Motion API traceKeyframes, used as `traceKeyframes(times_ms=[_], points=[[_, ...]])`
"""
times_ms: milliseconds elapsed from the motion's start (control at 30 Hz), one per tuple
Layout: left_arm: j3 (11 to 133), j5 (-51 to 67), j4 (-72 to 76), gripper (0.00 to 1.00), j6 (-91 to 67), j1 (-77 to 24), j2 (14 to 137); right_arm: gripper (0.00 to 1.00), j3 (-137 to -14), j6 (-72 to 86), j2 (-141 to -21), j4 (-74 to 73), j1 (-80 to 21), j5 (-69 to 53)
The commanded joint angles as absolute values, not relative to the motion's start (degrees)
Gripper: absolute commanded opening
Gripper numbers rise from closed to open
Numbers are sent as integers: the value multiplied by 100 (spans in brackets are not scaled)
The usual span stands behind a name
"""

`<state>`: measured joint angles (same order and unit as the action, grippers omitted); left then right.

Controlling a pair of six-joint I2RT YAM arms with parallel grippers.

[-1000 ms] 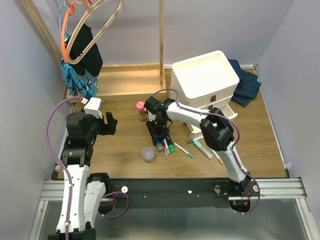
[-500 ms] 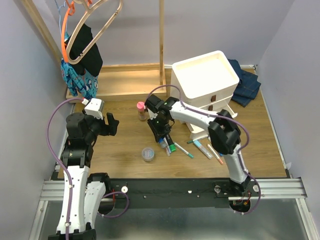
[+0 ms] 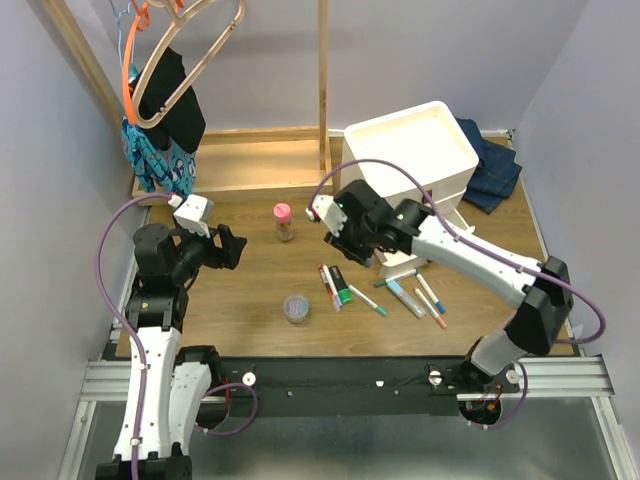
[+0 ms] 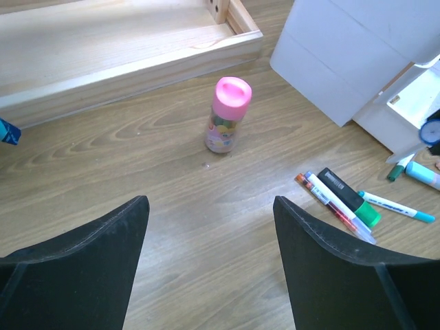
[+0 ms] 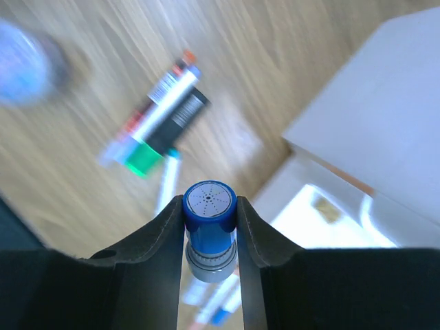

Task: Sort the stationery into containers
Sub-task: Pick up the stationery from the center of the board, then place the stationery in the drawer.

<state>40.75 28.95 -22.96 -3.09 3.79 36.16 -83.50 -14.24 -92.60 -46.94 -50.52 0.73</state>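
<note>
My right gripper (image 5: 210,214) is shut on a blue-capped marker (image 5: 210,206), seen end-on and held in the air. In the top view the right gripper (image 3: 345,235) hangs just left of the white drawer unit (image 3: 410,160), whose bottom drawer (image 3: 400,262) stands open. On the table lie the thick black-and-green marker (image 3: 339,285), slim markers (image 3: 367,300), the pale blue tube (image 3: 405,297), the clear round tub (image 3: 296,307) and the pink-capped bottle (image 3: 284,222). My left gripper (image 3: 225,247) is open and empty, left of the bottle (image 4: 227,124).
The flat wooden rack base (image 3: 240,165) lies at the back left, with its pole (image 3: 323,80) and hangers with clothes (image 3: 160,100) above. A blue denim cloth (image 3: 490,170) lies behind the drawer unit on the right.
My right gripper has risen from the pile of markers with the blue-capped marker and moved right toward the drawer unit. The left gripper has turned slightly.
</note>
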Motion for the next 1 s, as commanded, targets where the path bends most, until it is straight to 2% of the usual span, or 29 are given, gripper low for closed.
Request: traceKeyframes(times_ms=[0, 367, 700, 967], points=[[3824, 3094, -1820, 82, -290, 422, 3779, 18, -7534, -3941, -8404, -3955, -5071, 904], [3621, 3164, -1344, 81, -774, 413, 3858, 18, -6513, -6160, -7313, -4219, -4992, 835], [3770, 3208, -1520, 81, -668, 422, 3885, 18, -6513, -6617, -7857, -4184, -4045, 414], [3911, 3217, -1591, 81, -607, 422, 4008, 18, -6179, -7716, -8068, -4342, -3507, 35]])
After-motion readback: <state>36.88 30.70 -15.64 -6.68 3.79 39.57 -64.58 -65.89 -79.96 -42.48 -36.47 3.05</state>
